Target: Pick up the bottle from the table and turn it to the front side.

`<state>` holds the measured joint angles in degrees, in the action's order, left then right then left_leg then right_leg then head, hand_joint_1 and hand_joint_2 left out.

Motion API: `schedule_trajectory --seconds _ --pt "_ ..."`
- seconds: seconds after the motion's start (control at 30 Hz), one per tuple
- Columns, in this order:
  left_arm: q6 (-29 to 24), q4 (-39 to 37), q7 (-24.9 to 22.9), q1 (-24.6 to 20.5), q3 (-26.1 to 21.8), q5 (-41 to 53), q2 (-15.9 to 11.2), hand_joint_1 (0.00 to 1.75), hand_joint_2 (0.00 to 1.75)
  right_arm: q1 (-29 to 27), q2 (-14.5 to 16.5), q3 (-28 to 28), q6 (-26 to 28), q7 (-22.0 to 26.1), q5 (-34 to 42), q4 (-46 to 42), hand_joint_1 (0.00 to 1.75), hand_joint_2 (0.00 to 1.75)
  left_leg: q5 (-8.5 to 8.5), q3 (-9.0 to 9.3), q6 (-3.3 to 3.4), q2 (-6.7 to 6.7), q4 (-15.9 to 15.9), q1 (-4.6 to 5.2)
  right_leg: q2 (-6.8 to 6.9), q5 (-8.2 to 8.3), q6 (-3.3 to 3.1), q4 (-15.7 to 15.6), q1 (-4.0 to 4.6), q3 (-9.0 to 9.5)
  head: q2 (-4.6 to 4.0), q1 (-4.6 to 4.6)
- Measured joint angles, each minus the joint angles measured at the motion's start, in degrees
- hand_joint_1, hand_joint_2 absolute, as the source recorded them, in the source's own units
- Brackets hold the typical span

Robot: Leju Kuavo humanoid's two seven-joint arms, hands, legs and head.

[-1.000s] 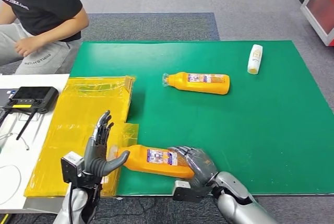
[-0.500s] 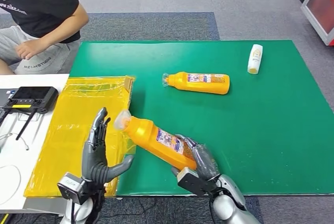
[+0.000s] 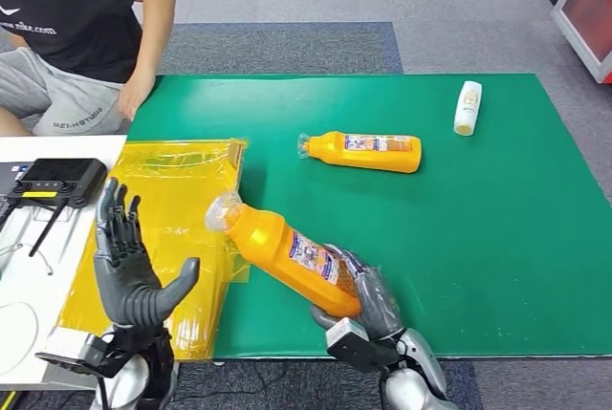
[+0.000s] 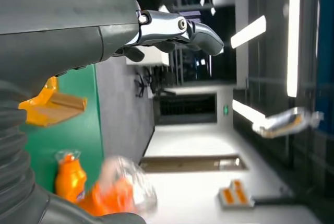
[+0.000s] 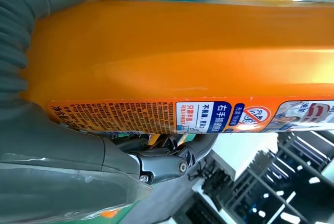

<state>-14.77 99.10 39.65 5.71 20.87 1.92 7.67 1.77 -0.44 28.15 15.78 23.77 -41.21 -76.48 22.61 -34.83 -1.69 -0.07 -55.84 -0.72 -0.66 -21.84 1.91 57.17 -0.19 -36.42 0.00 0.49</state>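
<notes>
Green matting covers the counter (image 3: 469, 267), with grey carpet beyond it and a seated person (image 3: 72, 37) at the far left corner. Near the front edge, the right robot hand (image 3: 360, 300) grips the lower body of an orange bottle (image 3: 289, 249), fingers wrapped around it just below the label; the bottle is lifted off the counter and tilted, its clear-wrapped cap end raised toward the left over the edge of a yellow plastic sheet (image 3: 155, 209). The left robot hand (image 3: 126, 271) stands upright beside it, fingers spread wide, holding nothing and apart from the bottle. A second orange bottle (image 3: 360, 152) lies flat mid-counter, and a small white bottle (image 3: 468, 107) lies near the far right. A black controller (image 3: 54, 181) rests on the white surface at left.
</notes>
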Motion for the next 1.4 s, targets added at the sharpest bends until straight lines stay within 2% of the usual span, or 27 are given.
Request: schedule_trajectory --seconds 0.23,0.4,0.53,0.83,1.2,1.4 --pt "7.37 -4.66 -1.78 -0.5 -4.41 -6.41 3.06 0.0 1.75 -1.39 0.07 -0.02 0.98 -0.25 0.07 -4.19 1.75 1.75 0.0 0.0 0.0 0.0 0.0 0.0 -0.01 0.01 -0.01 0.0 0.0 -0.02 0.0 0.01" --pt "10.08 -8.38 -0.83 -1.33 -4.65 -5.13 4.48 0.0 1.75 -0.99 0.07 -0.02 0.9 -0.03 -0.18 -5.06 1.75 1.75 -0.01 -0.01 -0.01 0.0 0.0 0.0 0.0 0.01 -0.01 0.0 -0.01 -0.03 0.0 0.0" --pt "14.0 -9.87 -2.34 -2.55 -3.72 -6.7 5.1 0.0 1.75 0.27 0.13 0.03 0.7 0.39 -0.03 -5.08 1.75 1.75 -0.02 -0.01 -0.01 0.0 0.0 0.0 -0.01 0.02 -0.01 0.0 0.0 -0.04 0.0 0.0" --pt "17.83 -11.2 -3.36 -4.64 -1.47 -7.62 5.26 0.0 1.75 2.68 0.46 0.62 0.33 0.6 0.49 -4.75 1.75 1.75 -0.03 -0.02 -0.01 0.0 0.0 0.0 0.0 0.01 -0.01 0.0 0.0 -0.05 0.0 -0.01" --pt "25.43 -13.4 -6.71 -6.49 0.75 -10.86 4.74 0.0 1.75 3.59 0.83 1.06 1.38 1.1 -0.22 -1.91 1.75 1.75 -0.02 -0.05 -0.02 0.0 0.0 0.0 0.0 0.01 -0.01 0.0 0.0 -0.08 0.0 0.0" --pt "29.26 -15.31 -11.26 -7.61 1.4 -14.77 4.31 0.0 1.75 4.12 1.24 1.18 2.4 1.7 -0.31 -0.13 1.75 1.75 -0.02 -0.06 -0.01 0.0 0.0 0.0 0.0 0.01 -0.01 0.0 0.0 -0.09 0.0 0.01"
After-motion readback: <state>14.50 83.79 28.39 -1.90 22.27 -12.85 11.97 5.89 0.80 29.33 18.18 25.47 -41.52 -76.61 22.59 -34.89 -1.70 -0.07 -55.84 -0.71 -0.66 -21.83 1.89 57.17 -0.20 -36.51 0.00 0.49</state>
